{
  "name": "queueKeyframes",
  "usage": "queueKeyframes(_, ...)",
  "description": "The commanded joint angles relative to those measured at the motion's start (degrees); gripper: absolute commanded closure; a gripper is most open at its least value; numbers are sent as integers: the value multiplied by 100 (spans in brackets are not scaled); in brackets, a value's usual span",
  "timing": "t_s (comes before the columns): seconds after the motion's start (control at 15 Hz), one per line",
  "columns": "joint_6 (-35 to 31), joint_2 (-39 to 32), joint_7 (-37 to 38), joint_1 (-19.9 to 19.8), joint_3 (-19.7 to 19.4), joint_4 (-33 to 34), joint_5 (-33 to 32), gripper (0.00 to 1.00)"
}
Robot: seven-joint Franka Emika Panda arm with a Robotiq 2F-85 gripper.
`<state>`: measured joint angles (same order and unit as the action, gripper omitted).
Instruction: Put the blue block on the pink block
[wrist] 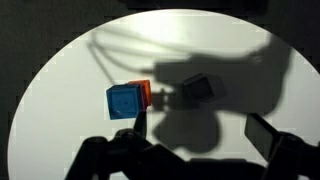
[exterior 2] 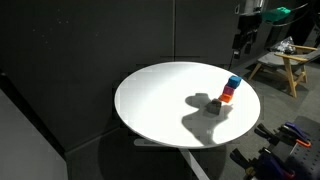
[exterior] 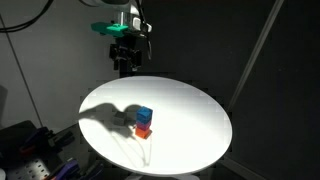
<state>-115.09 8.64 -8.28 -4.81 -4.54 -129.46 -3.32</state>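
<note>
Wrist view: my gripper [wrist: 195,138] hangs above the white round table [wrist: 60,90], jaws wide, nothing between them. Blue block [wrist: 123,101] lies ahead of the jaws, off-centre toward one fingertip, stacked on a pink block [wrist: 146,93]. Dark block [wrist: 197,88] sits ahead of the jaws' midline.

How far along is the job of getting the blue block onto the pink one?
Looks done, maybe: the blue block sits on a reddish block that reads pink. In hand: nothing; the gripper is open and empty, high above the table. A dark block lies in shadow beside the stack, colour impossible to tell.
</note>
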Motion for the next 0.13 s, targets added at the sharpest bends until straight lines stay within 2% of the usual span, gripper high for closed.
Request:
queueKeyframes(0.0,12,-3,3,22,-20,9,-2,0)
queueKeyframes(0.07,12,-3,3,23,-20,9,-2,0)
